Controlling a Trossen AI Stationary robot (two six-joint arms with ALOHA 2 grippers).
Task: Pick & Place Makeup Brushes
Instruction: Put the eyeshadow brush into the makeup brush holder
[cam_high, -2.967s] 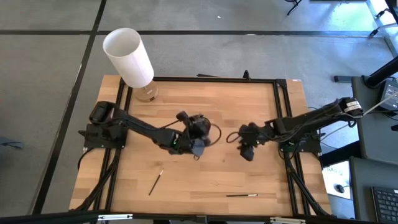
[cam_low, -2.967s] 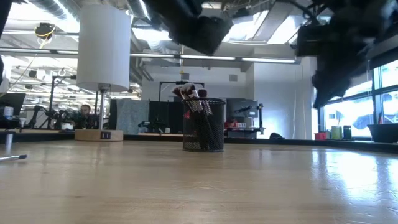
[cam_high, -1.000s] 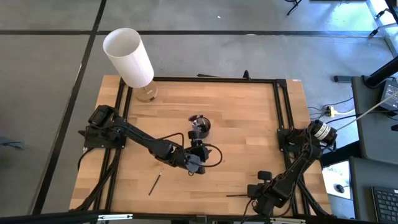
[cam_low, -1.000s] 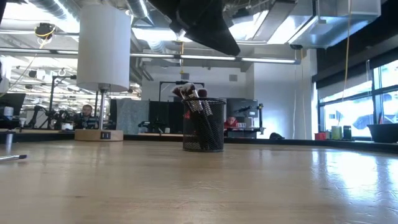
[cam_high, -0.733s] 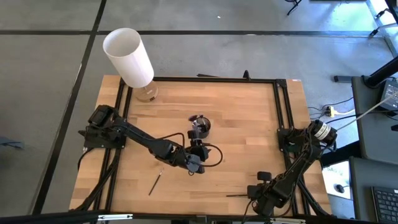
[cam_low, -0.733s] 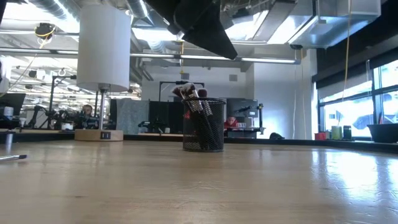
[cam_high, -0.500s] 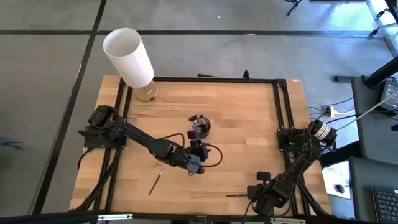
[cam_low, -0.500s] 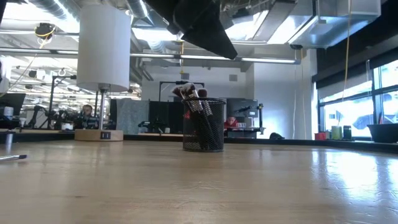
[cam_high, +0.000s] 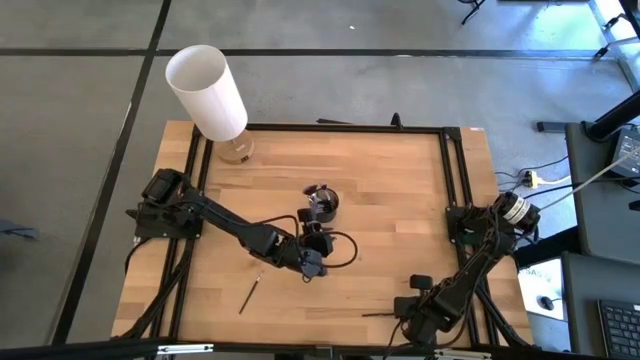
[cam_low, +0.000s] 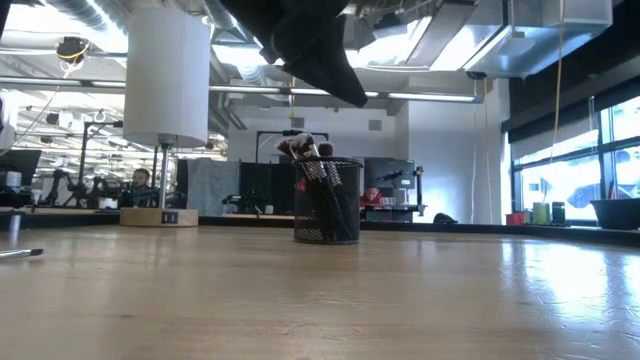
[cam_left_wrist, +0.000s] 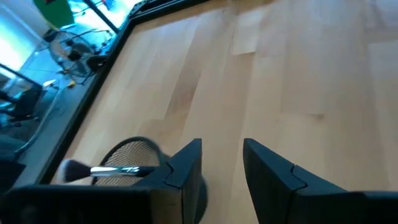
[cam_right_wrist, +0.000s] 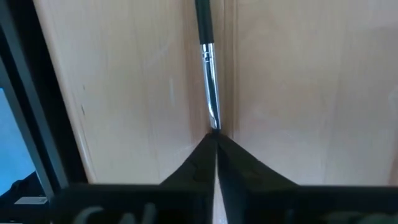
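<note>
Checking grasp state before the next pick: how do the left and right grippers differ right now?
The left gripper is open and empty, while the right gripper is shut on the black-handled brush lying on the table.
The left gripper hangs over the table's middle near the mesh cup; the right gripper is down at the near edge.
Both are dark two-finger grippers over the wooden table.

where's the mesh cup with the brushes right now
In the high view the mesh cup stands near the table's middle, just beyond the left gripper; the lamp is at the far left corner.
</note>
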